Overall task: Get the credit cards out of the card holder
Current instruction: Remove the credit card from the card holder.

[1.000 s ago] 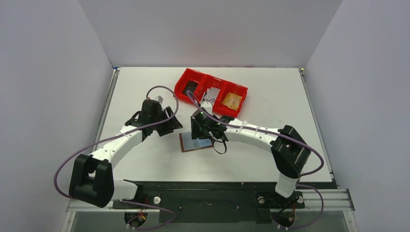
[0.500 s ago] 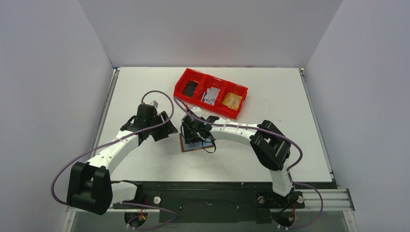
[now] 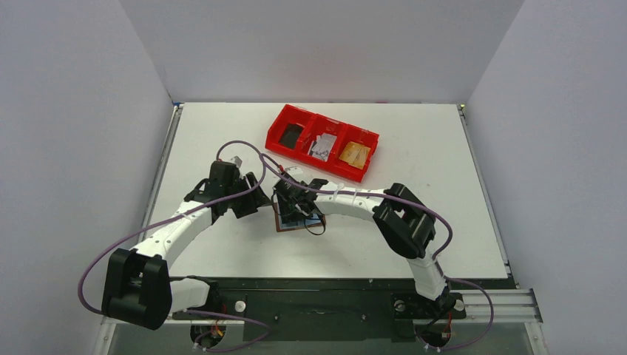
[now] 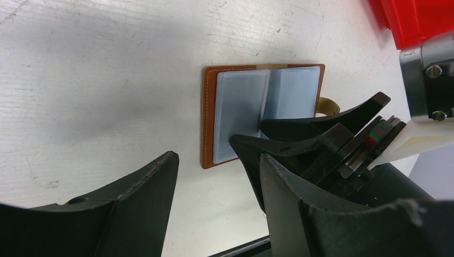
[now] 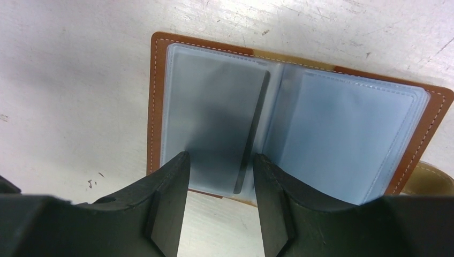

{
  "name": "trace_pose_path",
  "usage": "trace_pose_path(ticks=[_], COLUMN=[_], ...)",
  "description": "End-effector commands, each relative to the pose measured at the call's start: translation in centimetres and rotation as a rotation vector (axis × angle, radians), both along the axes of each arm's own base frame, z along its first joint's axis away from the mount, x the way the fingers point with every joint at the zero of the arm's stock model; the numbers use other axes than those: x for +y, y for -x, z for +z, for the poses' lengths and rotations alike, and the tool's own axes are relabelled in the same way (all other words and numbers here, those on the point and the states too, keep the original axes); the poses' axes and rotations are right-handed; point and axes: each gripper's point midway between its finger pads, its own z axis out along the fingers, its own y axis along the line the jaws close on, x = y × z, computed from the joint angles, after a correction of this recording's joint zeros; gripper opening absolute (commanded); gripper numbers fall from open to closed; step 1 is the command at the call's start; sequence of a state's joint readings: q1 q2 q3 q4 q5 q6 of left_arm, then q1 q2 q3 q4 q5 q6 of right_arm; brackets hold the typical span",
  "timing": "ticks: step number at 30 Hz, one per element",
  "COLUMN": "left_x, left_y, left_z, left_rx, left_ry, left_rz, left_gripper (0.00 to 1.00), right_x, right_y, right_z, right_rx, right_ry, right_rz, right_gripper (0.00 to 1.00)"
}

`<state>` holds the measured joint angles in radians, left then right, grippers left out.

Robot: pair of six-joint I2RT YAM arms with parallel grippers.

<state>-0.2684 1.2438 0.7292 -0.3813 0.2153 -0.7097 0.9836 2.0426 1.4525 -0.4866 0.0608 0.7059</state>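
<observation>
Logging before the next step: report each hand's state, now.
Left hand: open, holding nothing.
Right hand: open, poised over the open card holder, nothing gripped.

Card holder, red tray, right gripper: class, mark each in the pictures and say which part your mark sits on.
card holder (image 5: 321, 123): right wrist view, clear sleeve right of the fold.
red tray (image 3: 336, 168): top view, near wall.
right gripper (image 5: 219, 158): right wrist view, gap between its fingertips.

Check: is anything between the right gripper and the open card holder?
Nothing visible. The right gripper is open directly over the card holder, its fingers above one clear sleeve page.
</observation>
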Motion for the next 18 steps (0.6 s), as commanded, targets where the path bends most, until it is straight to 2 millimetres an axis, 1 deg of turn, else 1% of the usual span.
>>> trace_pose_path(ticks=[1, 2, 8, 10, 12, 13, 14, 15, 18], left_x=[-0.2, -0.2, -0.2, -0.2, -0.3, -0.3, -0.3, -0.3, -0.4], left_y=[-0.6, -0.6, -0.6, -0.6, -0.6, -0.6, -0.7, -0.6, -0.6], left_z=[1.2, 1.2, 1.2, 1.1, 1.1, 1.0, 1.0, 1.0, 0.8], left_rx=[-0.052, -0.053, -0.051, -0.048, -0.046, -0.045, -0.044, -0.042, -0.037], left_ry=[0.015, 0.016, 0.016, 0.016, 0.019, 0.021, 0.021, 0.022, 0.021], left_rz=[-0.016, -0.015, -0.015, -0.017, -0.018, -0.019, -0.019, -0.019, -0.023], left_gripper=[0.55, 0.55, 0.55, 0.55, 0.55, 0.55, 0.55, 0.55, 0.55], right_x=[0.2, -0.1, -1.6, -2.1, -2.5, -2.5, -2.8, -2.7, -3.1], right_y=[-0.1, 0.1, 0.8, 1.2, 1.4, 1.4, 1.6, 1.6, 1.9], right_z=[-0.3, -0.9, -2.8, -3.4, -3.9, -4.0, -4.2, -4.3, -4.8], right_rx=[-0.015, -0.002, 0.035, 0.052, 0.062, 0.064, 0.073, 0.074, 0.104], right_ry=[0.046, 0.071, 0.145, 0.163, 0.172, 0.172, 0.174, 0.166, 0.145], right_rz=[0.024, 0.028, 0.033, 0.036, 0.036, 0.035, 0.033, 0.032, 0.022], right_gripper=[0.43, 0.43, 0.40, 0.36, 0.29, 0.23, 0.21, 0.17, 0.12])
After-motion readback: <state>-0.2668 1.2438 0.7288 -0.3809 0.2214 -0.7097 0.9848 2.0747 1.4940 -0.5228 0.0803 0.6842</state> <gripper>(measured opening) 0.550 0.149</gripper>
